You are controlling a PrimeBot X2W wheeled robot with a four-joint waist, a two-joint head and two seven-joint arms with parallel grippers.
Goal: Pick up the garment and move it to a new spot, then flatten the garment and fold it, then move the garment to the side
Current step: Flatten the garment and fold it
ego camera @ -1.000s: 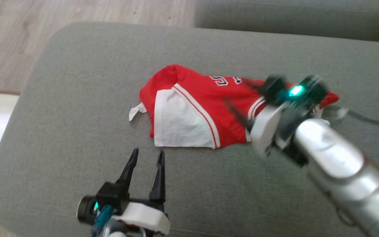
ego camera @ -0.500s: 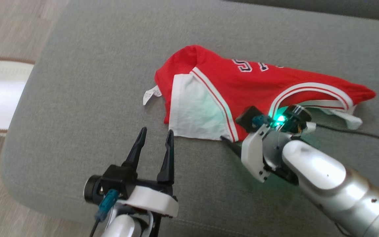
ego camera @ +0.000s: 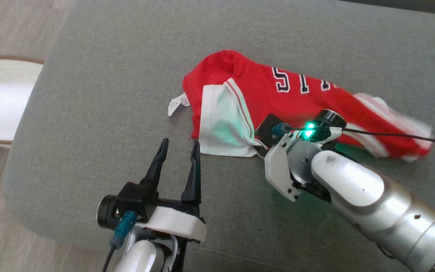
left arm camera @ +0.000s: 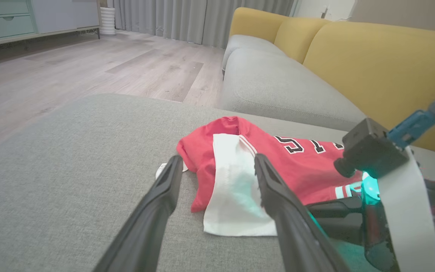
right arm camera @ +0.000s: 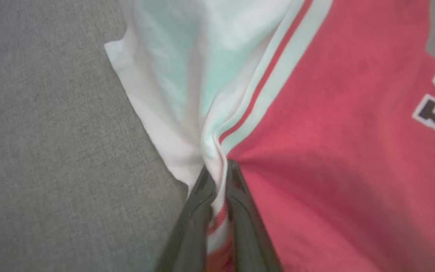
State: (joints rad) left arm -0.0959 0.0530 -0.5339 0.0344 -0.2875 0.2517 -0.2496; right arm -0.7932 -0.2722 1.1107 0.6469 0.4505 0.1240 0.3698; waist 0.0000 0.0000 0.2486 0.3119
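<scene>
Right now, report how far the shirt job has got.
Done: the right fingers are shut on the red shirt at its striped hem. In hand: the pickup; the shirt lies crumpled on the grey cushion. Left: moving it, flattening, folding, setting it aside. The left fingers are open, holding nothing, near the shirt.

The garment [ego camera: 296, 102] lies on the wide cushion [ego camera: 108, 94], right of its middle and stretched from left to right, with its label [ego camera: 178, 104] sticking out on the cushion at the left end. The left gripper [ego camera: 180, 142] stands over the cushion on the near side, just short of the garment's near left corner and apart from it, while the right gripper [right arm camera: 219, 168] sits to its right at the garment's near edge, fingers pinched on a fold there. A sofa [left arm camera: 278, 87] stands beyond the cushion's far side, and the floor [left arm camera: 89, 68] lies to the left.
</scene>
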